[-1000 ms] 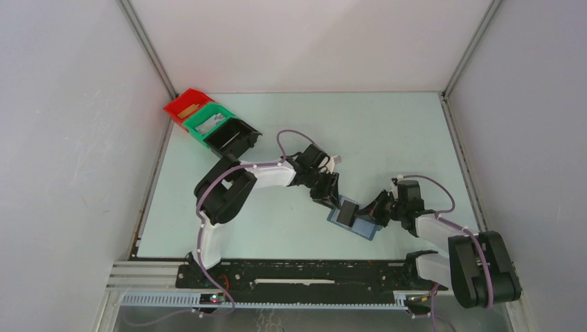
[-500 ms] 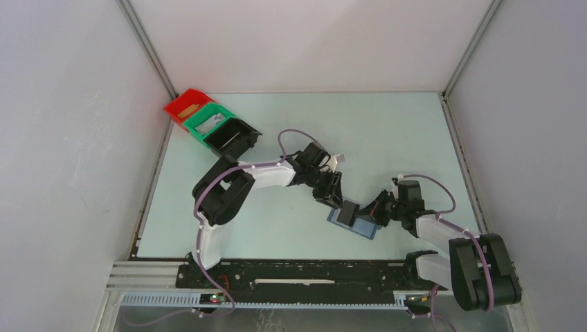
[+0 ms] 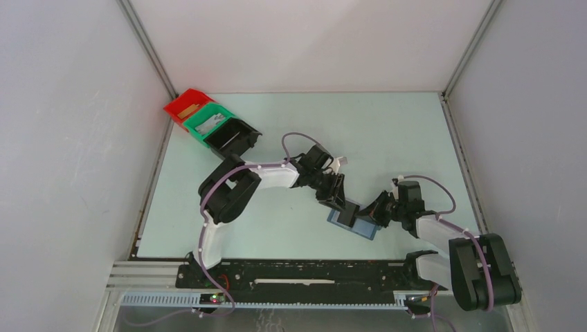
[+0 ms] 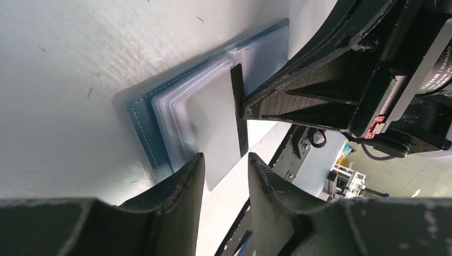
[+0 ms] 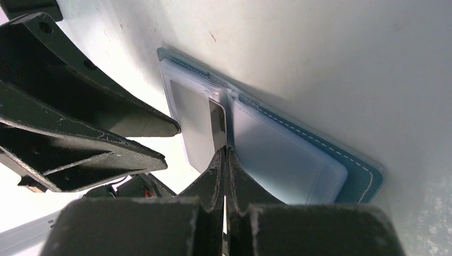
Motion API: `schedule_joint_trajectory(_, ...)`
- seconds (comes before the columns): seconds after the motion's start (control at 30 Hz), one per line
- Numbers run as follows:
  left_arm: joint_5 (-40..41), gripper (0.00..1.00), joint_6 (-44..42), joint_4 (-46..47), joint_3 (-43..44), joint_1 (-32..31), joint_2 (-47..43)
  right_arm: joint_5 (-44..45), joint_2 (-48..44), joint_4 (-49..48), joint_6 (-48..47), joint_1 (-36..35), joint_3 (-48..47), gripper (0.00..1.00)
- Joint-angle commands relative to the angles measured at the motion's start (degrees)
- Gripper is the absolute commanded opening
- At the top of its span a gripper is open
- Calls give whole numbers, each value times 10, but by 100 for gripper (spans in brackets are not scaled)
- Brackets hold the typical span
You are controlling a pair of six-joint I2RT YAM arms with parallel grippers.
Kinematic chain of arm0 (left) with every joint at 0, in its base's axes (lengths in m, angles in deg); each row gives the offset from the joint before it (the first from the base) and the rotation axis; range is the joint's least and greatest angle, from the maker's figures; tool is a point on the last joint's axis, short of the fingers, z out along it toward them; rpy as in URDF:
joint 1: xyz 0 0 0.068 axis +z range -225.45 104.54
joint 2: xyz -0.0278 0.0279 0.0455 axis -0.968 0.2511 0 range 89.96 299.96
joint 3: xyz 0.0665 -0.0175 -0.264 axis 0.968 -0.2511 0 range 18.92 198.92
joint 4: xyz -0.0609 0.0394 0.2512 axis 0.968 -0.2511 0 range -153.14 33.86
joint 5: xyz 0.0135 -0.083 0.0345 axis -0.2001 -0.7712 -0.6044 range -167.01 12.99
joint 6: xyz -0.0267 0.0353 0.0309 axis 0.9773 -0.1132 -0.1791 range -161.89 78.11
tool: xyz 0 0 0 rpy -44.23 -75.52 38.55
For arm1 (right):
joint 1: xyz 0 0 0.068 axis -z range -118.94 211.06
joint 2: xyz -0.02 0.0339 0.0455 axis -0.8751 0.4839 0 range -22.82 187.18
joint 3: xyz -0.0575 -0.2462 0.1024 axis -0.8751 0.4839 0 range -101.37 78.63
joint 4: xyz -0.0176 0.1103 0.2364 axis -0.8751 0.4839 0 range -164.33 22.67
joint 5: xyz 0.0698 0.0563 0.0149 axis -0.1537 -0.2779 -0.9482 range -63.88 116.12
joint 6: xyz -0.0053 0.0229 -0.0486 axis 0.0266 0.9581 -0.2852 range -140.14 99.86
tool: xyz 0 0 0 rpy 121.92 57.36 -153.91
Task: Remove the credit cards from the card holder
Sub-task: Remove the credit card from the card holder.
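A: From above, the card holder (image 3: 346, 223) is lying spread open on the table (image 3: 387, 131), between the left gripper (image 3: 341, 202) and the right gripper (image 3: 367, 216).

B: The left wrist camera is showing its fingers (image 4: 181, 181) narrowly parted over the holder's edge, gripping nothing.

A: In the right wrist view, the right one is pinching a thin dark sheet (image 5: 217, 125) at the fold. It's the bare edge of a card.

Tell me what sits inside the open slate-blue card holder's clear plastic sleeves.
A dark flat card shows through the top sleeve of the slate-blue card holder. The right gripper pinches the card's bare edge; what lies beneath is hidden.
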Motion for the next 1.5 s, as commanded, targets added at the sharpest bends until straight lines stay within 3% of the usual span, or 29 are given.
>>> schedule_joint_trajectory(0.0, 33, 42, 7, 2, 26, 0, 17, 5, -10, -5, -3, 3, 8, 0)
schedule_joint_trajectory(0.5, 37, 42, 24, 15, 3, 13, 25, 1, -69, 32, -7, 35, 30, 0)
schedule_joint_trajectory(0.73, 31, 42, 20, 11, 6, 13, 28, -21, -38, -40, 26, 36, 51, 39)
schedule_joint_trajectory(0.87, 28, 42, 16, 5, 8, 13, 30, -11, -31, -55, 38, 36, 62, 46)
schedule_joint_trajectory(1.0, 27, 41, 15, 5, 10, 13, 31, 3, -28, -69, 51, 36, 74, 48)
schedule_joint_trajectory(1.17, 25, 41, 15, 6, 11, 13, 31, 2, -10, -91, 56, 36, 77, 43)
schedule_joint_trajectory(1.4, 31, 42, 8, -2, 9, 13, 20, -2, -9, -67, 48, 37, 64, 1)
schedule_joint_trajectory(1.47, 38, 42, 4, -9, 9, 14, 6, 17, -41, -15, 33, 37, 51, 0)
